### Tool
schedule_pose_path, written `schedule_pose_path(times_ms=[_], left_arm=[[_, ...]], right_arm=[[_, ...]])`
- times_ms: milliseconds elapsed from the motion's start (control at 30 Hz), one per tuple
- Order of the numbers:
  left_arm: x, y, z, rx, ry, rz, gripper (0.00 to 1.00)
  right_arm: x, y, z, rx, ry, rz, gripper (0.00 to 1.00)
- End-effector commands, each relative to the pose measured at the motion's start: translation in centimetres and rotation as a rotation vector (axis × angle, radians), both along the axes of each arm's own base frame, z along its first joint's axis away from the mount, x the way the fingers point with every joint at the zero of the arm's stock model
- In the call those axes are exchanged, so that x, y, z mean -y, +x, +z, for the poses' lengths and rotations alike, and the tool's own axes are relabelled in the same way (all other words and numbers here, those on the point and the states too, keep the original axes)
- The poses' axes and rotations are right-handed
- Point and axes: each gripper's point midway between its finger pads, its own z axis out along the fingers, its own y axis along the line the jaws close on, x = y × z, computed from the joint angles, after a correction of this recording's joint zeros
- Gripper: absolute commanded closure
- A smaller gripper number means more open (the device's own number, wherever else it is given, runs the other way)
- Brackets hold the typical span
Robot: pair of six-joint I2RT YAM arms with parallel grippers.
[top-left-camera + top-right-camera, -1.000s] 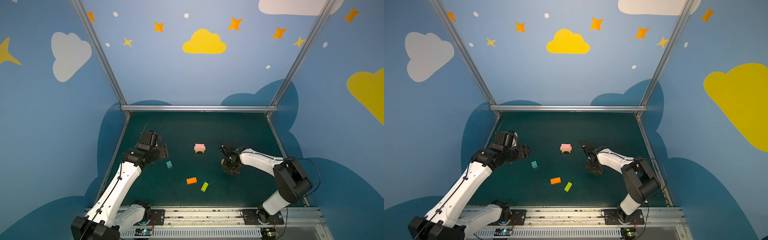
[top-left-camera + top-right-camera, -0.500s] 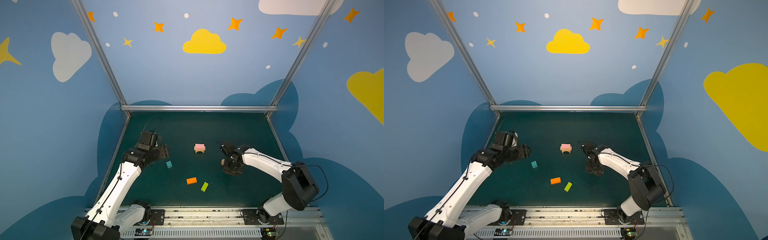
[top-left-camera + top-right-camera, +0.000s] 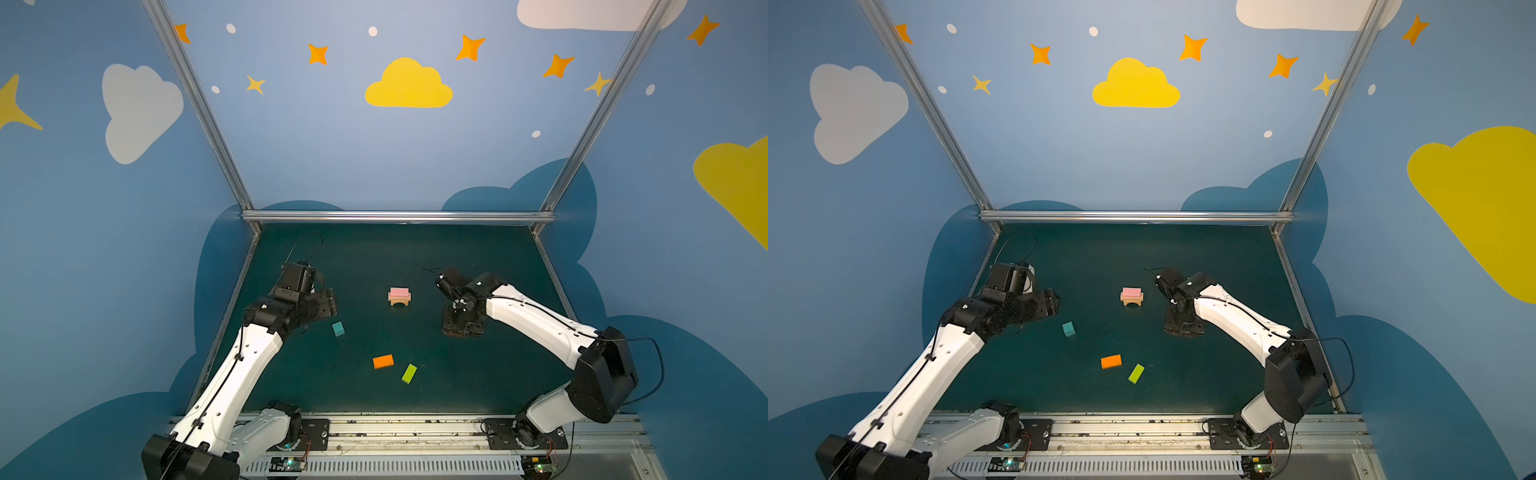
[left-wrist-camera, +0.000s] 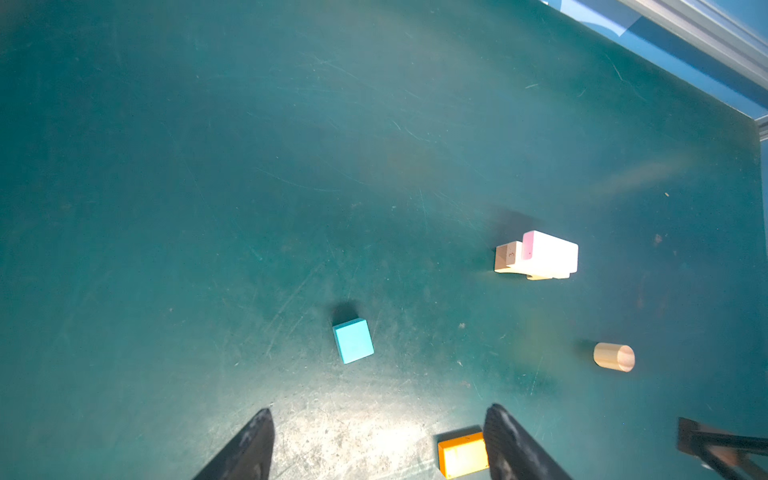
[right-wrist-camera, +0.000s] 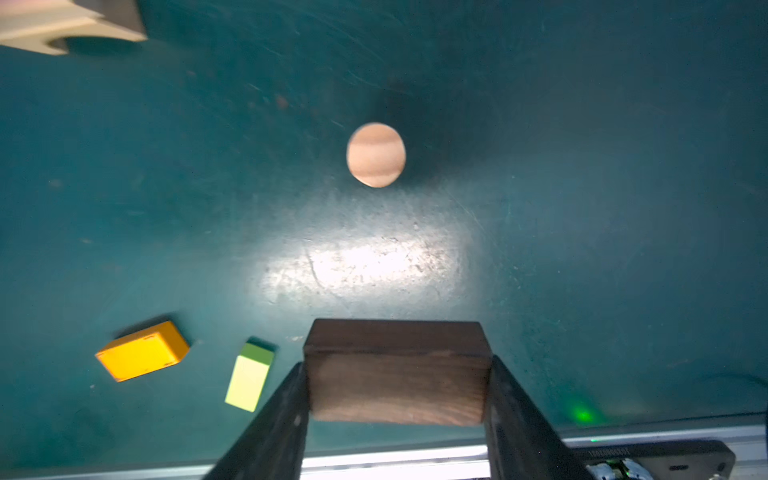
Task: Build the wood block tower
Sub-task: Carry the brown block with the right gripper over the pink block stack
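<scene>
One dark brown brick (image 5: 397, 374) spans the right pincer (image 5: 399, 365) lengthwise, seemingly level.

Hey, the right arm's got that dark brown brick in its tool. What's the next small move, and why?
Probably carry the right tool sideways toward the stack, high enough to clear its top. The tool is shut on the dark brown brick, and the stack stands apart from it in the middle of the mat. The pink brick tops that stack above the tan arch, with its upper face bare.
</scene>
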Motion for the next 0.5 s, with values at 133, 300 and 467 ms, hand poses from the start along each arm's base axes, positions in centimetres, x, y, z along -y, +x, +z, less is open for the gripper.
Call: schedule_pose_path(times_ms=[133,300,467], left_arm=[[-0.9,-0.5,0.0,0.000,0.034,0.014,0.21],[-1.2,-0.8,-0.2,-0.001,0.047,0.018,0.21],[-1.2,-0.9,-0.6,-0.006,0.050,0.016,0.21]], right_arm=[[-1.5,1.3,1.7,-0.019,-0.032,0.095,0.45],[-3.5,3.3,2.5,-0.001,-0.019,0.121,0.45],[-5.7,5.1,2.7,0.009,-0.006,0.149,0.45]])
